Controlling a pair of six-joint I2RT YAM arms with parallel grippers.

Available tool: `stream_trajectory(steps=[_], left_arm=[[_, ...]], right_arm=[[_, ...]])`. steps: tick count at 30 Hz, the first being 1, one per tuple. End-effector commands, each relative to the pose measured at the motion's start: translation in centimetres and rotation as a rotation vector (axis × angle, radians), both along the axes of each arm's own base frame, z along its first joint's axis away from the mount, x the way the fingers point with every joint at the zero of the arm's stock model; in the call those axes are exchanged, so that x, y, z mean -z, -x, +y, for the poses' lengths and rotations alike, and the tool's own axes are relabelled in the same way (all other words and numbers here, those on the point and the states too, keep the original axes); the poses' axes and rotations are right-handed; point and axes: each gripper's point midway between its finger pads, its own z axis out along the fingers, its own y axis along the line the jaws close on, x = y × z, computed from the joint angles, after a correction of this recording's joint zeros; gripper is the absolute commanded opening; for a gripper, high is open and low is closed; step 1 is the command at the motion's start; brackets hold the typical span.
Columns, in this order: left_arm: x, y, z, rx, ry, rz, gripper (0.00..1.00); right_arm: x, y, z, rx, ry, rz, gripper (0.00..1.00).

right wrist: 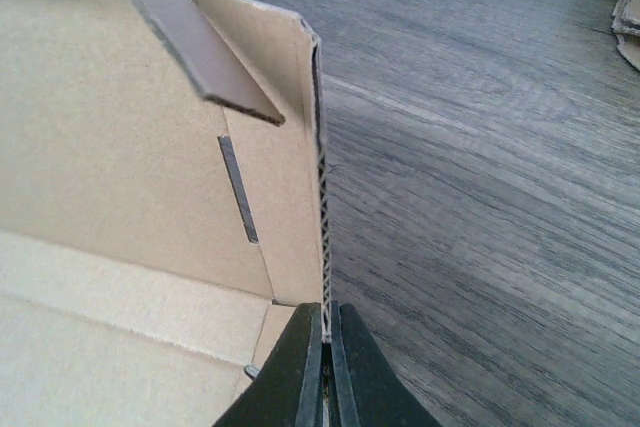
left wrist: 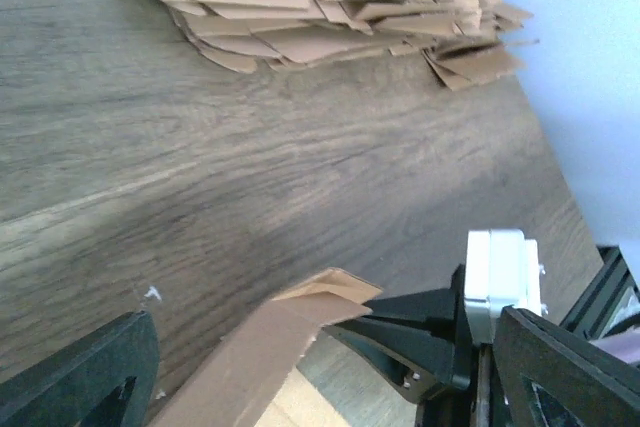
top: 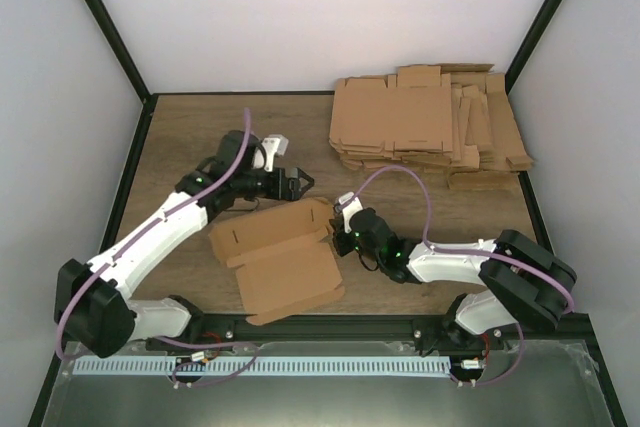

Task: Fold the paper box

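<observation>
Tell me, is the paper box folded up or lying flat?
Partly folded: the right gripper pinches one raised side wall of the paper box; the rest lies open.

The right gripper (right wrist: 327,342) is seen at six o'clock, its two black fingers (right wrist: 290,377) pressed together on the raw edge of a standing wall of the paper box (right wrist: 120,147). That wall is viewed edge-on, its corrugation traced from the fingertips up toward twelve o'clock. The box's pale inside is spread across nine o'clock, and a narrow slit (right wrist: 238,187) is cut just beside the wall. A darker flap (right wrist: 190,37) is held at a slant around eleven o'clock. Bare wooden table (right wrist: 480,167) is laid out from one to five o'clock. A corner of stacked cardboard (right wrist: 628,7) is just caught at two o'clock.
</observation>
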Motion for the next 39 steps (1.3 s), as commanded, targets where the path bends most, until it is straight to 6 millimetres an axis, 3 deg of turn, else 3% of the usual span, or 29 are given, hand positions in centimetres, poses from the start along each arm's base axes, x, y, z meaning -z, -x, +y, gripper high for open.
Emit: stream_trajectory(steps=[1, 6, 14, 21, 29, 39], left_arm=[[-1.1, -0.6, 1.4, 0.004, 0.025, -0.011, 0.93], [0.0, -1.6, 3.0, -0.022, -0.004, 0.004, 0.87], [-1.0, -3.5, 6.5, -0.110, -0.016, -0.035, 0.86], [1.7, -5.0, 8.5, -0.141, -0.069, 0.028, 0.80], [5.8, -2.7, 4.8, 0.054, 0.074, 0.209, 0.72], [6.8, -0.3, 1.4, 0.156, 0.115, 0.255, 0.69]], right_arm=[[0.1, 0.2, 0.2, -0.010, 0.005, -0.008, 0.01], [0.3, 0.2, 0.2, -0.012, 0.006, -0.006, 0.01], [0.1, 0.2, 0.3, -0.017, 0.008, -0.013, 0.01], [-0.1, 0.1, 0.4, -0.023, 0.012, -0.022, 0.01], [-0.1, 0.1, 0.6, -0.032, 0.011, -0.021, 0.01], [0.0, -0.1, 0.8, -0.029, 0.022, -0.021, 0.01]])
